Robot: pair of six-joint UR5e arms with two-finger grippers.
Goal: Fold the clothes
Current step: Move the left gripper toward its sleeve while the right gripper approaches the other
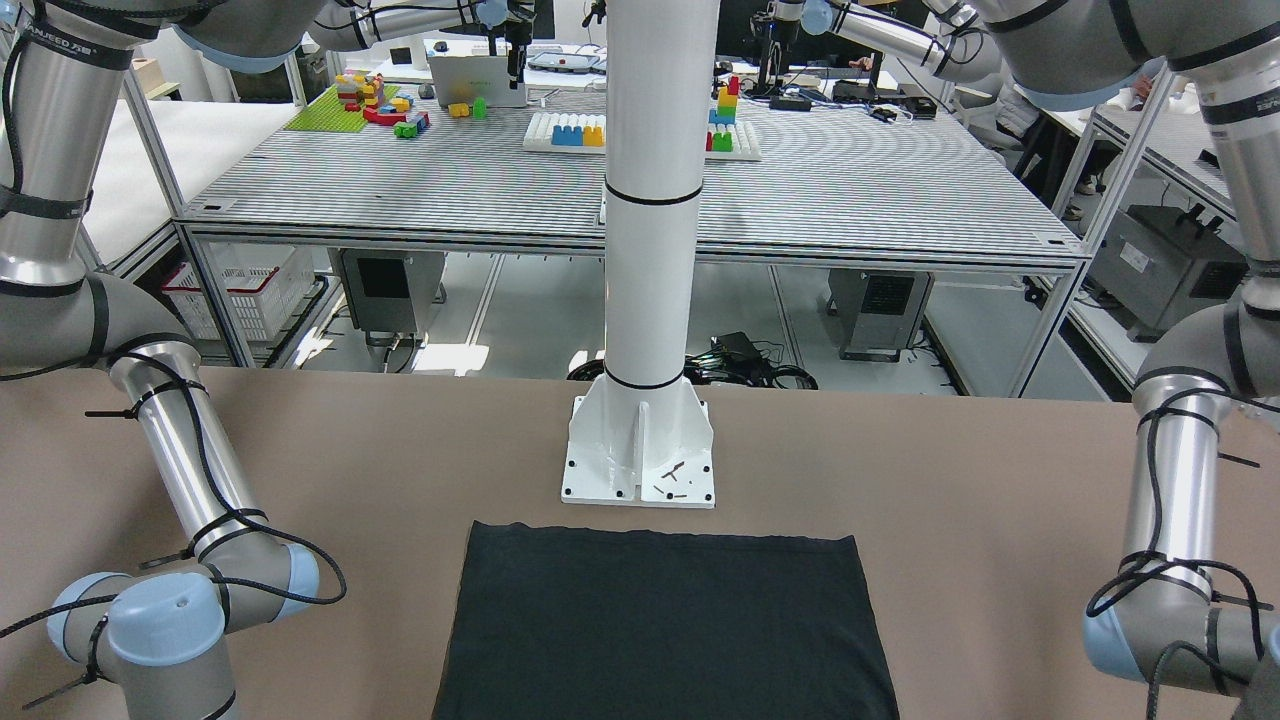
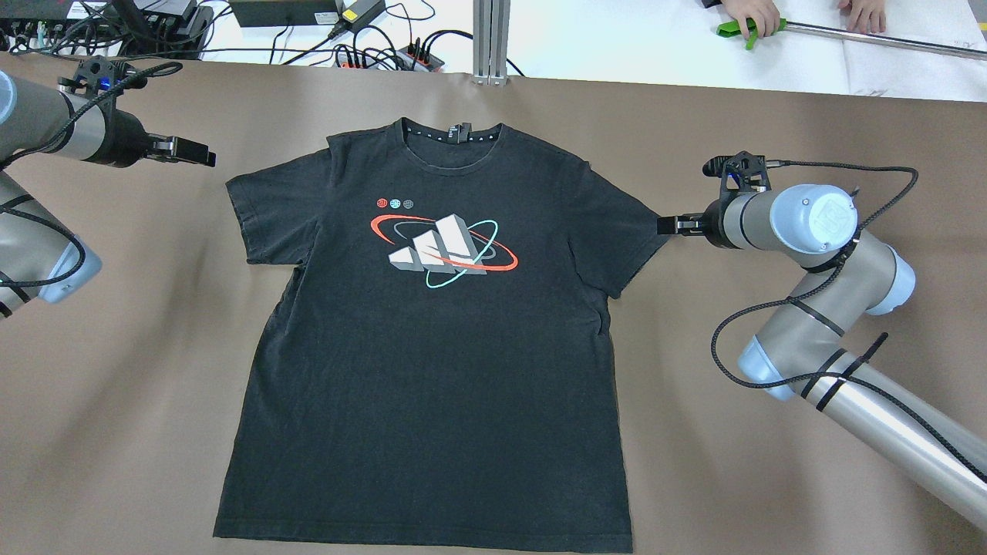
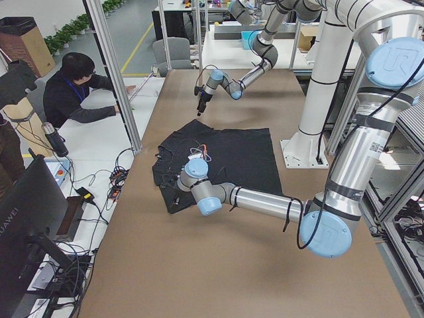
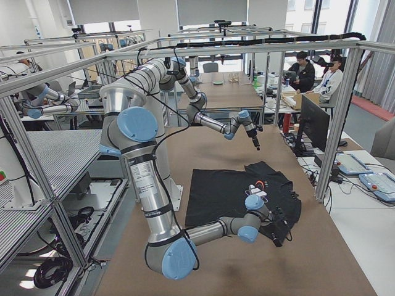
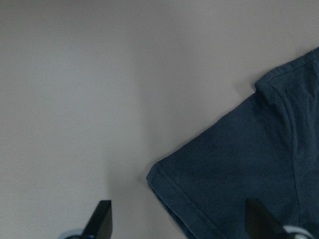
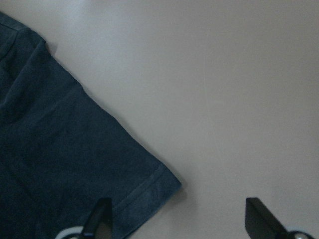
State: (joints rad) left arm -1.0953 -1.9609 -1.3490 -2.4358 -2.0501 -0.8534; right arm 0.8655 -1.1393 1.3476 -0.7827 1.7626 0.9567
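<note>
The clothes are one black T-shirt [image 2: 432,362] with a white, red and teal logo, lying flat and face up on the brown table, collar at the far side. Its hem shows in the front-facing view [image 1: 660,620]. My left gripper [image 2: 202,156] is open and empty, hovering just outside the shirt's left sleeve; the left wrist view shows the sleeve corner [image 5: 164,181] between the spread fingertips [image 5: 102,219]. My right gripper [image 2: 661,225] is open and empty at the tip of the right sleeve [image 6: 149,184], which lies between its fingertips [image 6: 259,216].
The white pillar [image 1: 650,200] stands on its base just behind the shirt's hem. Cables and power strips [image 2: 370,46] lie beyond the table's far edge. Operators' hands with a green tool [image 2: 744,27] are at the far right. Bare brown table [image 2: 771,116] surrounds the shirt.
</note>
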